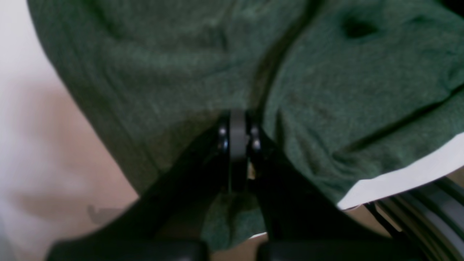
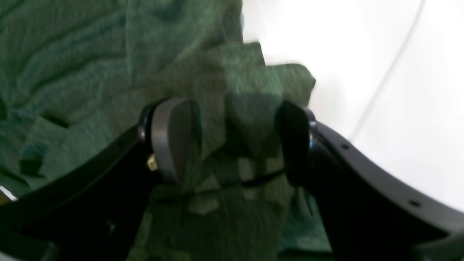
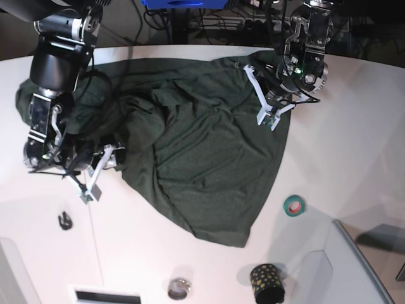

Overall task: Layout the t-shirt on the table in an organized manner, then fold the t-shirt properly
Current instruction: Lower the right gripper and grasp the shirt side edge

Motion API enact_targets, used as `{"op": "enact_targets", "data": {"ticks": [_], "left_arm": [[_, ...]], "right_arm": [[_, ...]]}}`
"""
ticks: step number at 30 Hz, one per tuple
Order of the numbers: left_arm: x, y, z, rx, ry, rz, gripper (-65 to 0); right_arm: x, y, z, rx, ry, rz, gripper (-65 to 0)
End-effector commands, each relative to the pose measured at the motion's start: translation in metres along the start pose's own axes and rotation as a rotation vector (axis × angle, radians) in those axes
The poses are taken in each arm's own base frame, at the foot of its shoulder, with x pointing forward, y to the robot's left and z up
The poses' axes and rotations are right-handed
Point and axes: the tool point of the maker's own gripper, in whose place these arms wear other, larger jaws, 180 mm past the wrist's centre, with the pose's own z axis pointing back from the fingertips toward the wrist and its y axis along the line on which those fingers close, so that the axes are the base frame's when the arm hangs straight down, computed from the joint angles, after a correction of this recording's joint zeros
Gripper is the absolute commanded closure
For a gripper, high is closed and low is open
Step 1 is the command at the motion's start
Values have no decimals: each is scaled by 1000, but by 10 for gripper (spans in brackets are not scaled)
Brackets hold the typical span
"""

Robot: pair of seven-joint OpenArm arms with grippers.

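On my left wrist feed the left gripper [image 1: 237,145] has its fingers pressed together, and a fold of the t-shirt [image 1: 203,65] sits pinched right at the tips; green cloth also hangs below between the two black arms. On my right wrist feed the right gripper [image 2: 232,141] stands well apart, one grey pad [image 2: 170,137] to one side and the dark pad [image 2: 295,141] to the other, with a bunched ridge of the t-shirt [image 2: 250,119] lying between them. Neither pad looks pressed into that ridge, though the picture is soft (I would not swear to a light touch).

From the base view the t-shirt [image 3: 202,152] is spread, rumpled, across the far half of the table [image 3: 354,158], its hem tapering toward the near side. The left gripper [image 3: 273,117] sits at the cloth's edge on that view's right; the right gripper [image 3: 88,183] is at the cloth's edge on the view's left, close to a dark bunched patch.

Around it I see a teal tape roll [image 3: 293,205] just off the shirt's edge, a black spotted cup [image 3: 265,282] near the front, a small metal ring [image 3: 179,288] beside it, a little black clip [image 3: 64,220] on the bare white, and a grey bin [image 3: 364,266] at the corner. None of them touch the cloth.
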Motion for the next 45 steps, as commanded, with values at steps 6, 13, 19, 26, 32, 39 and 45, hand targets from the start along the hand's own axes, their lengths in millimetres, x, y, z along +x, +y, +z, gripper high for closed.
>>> {"op": "enact_targets", "data": {"ticks": [6,13,19,26,32,39,45], "left_arm": [[9,6,4,12,-32,-4,0],[9,6,4,12,-32,-4,0],[9,6,4,12,-31,-4,0],[9,6,4,12,-29,-4,0],[9,6,4,12,-29,-4,0],[8,6,4,12,-28,-4,0],[8,6,4,12,-28,-4,0]], "right_arm": [[21,-4,4,0,-79,3,-335],[22,-5,4,-4,-81,4,-62],[28,-7,9,-15,-99,13,-5],[58,-21,48,-126,-183,84,-5],[87,-45,77,-241,-227,122,-5],[131,-67,109,-306,-309,156,-5],[167,-48,144,-343,-431,256,-2]]}}
